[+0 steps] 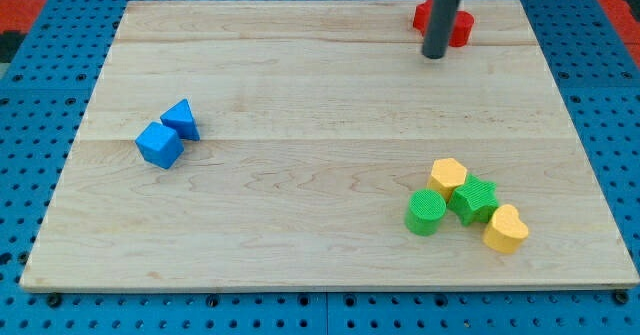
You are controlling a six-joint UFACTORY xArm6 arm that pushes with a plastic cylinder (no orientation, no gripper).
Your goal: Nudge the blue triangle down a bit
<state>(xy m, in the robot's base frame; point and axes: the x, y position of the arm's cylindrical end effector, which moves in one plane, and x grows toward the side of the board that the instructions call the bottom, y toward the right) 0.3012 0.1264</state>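
Note:
The blue triangle (pixel 181 118) lies on the left part of the wooden board (pixel 300 85), touching a blue cube (pixel 159 145) at its lower left. My tip (pixel 434 55) is at the view's top right, far from the blue triangle, just in front of a red block (pixel 457 26) that the rod partly hides.
At the lower right sits a cluster: a yellow hexagon (pixel 448 176), a green star-like block (pixel 473 199), a green cylinder (pixel 425 212) and a yellow heart-like block (pixel 505 228). A blue pegboard (pixel 40 85) surrounds the board.

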